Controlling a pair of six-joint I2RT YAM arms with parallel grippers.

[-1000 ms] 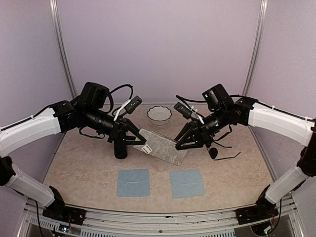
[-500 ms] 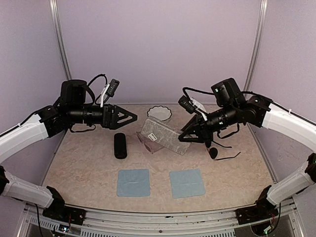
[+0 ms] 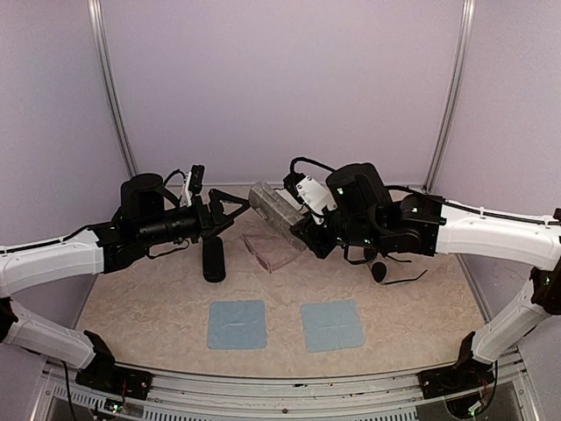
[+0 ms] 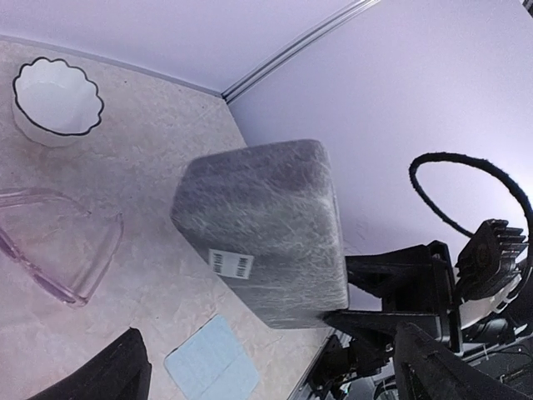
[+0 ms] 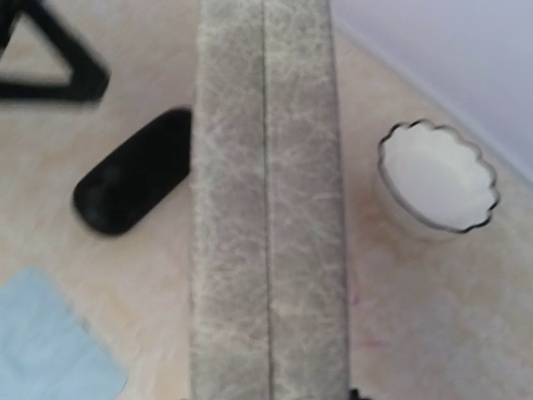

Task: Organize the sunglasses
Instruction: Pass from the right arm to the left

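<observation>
The pale pinkish-clear sunglasses [image 3: 270,252] lie on the table near its middle and also show in the left wrist view [image 4: 50,250]. The sunglasses with round dark lenses [image 3: 386,272] rest on the table at the right. My right gripper [image 3: 302,230] is shut on one end of the grey speckled case [image 3: 276,206], holding it closed and tilted in the air above the pinkish pair. This case fills the middle of the right wrist view [image 5: 266,217]. My left gripper [image 3: 238,210] hangs open just left of the case's free end [image 4: 266,233], apart from it, with nothing between its fingers.
A black oblong case [image 3: 213,259] lies on the table below the left gripper. Two blue cloths [image 3: 237,323] [image 3: 331,324] sit side by side near the front. A white scalloped bowl [image 5: 437,175] stands at the back.
My left gripper let go of the grey case, opened and drew back. My right gripper moved the case toward the back left, and the pinkish sunglasses now show on the table.
</observation>
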